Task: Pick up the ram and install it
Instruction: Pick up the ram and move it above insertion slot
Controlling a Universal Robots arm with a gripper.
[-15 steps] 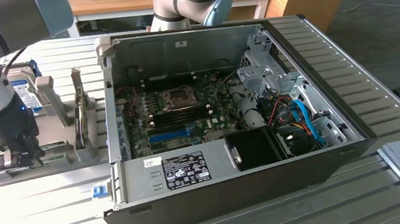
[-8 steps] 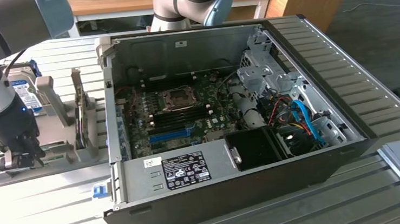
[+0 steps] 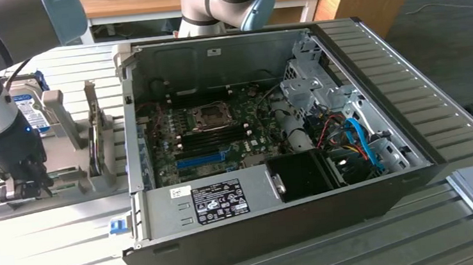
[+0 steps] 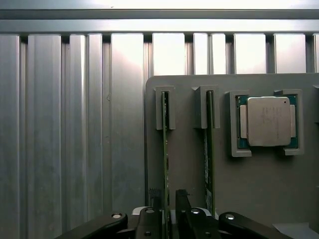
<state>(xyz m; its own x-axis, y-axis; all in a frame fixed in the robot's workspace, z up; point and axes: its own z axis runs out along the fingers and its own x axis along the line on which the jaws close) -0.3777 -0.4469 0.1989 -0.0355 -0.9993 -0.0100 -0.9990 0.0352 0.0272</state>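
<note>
The ram (image 4: 165, 149), a thin green board seen edge-on, stands upright in a slot of the grey holder (image 4: 189, 164). My gripper (image 4: 168, 211) hangs right over it, one dark finger on each side of the stick's near end, a narrow gap showing between fingers and board. A second green stick (image 4: 209, 154) stands in the neighbouring slot. In the exterior view my gripper (image 3: 28, 186) is lowered onto the holder (image 3: 69, 179) at that view's left, beside the open computer case (image 3: 394, 176), whose motherboard (image 3: 211, 135) lies exposed.
A square silver processor chip (image 4: 268, 121) rests in its own recess of the holder. A hard drive with a blue-white label (image 3: 31, 109) stands behind the holder. The slatted metal table (image 3: 50, 251) carries everything. A wooden desk (image 3: 157, 8) stands behind.
</note>
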